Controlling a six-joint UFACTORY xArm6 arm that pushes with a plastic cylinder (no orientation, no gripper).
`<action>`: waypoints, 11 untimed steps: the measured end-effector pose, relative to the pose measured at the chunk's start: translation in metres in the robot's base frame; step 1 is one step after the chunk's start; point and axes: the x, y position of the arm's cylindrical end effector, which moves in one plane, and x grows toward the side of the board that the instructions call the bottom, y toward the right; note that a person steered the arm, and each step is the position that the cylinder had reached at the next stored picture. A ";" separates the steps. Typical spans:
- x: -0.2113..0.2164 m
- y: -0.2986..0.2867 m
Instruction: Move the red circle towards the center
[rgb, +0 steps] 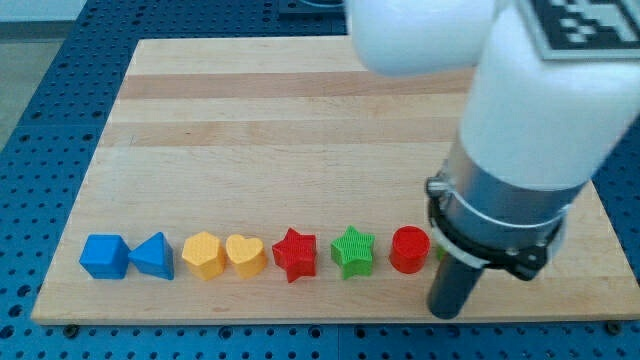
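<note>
Looking along the near edge of the pale wooden counter (300, 120), I see the small red circular plastic block (409, 249) in the row of blocks, towards the right. Left of it stand the green star block (353, 250), red star block (295, 254), yellow heart block (245, 255), yellow hexagon block (203, 254), blue triangle block (153, 256) and blue cube block (104, 256). My tip (446, 313) sits just right of the red circle and slightly nearer, apart from it as far as I can tell. A sliver of green shows behind the rod; its shape is hidden.

There is no hand on this rig, only the plain rod, so nothing opens or holds.

I judge the red circle light, stiff and free-sliding on the smooth wood. It cannot be gripped; I would press on its near side, square through its middle, since a round wall lets a glancing push slip off sideways.

It stands upright, flat face up. Being round, it has no heading and no long axis across the counter.
</note>
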 end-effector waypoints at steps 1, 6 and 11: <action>-0.015 -0.002; -0.105 -0.080; -0.214 -0.043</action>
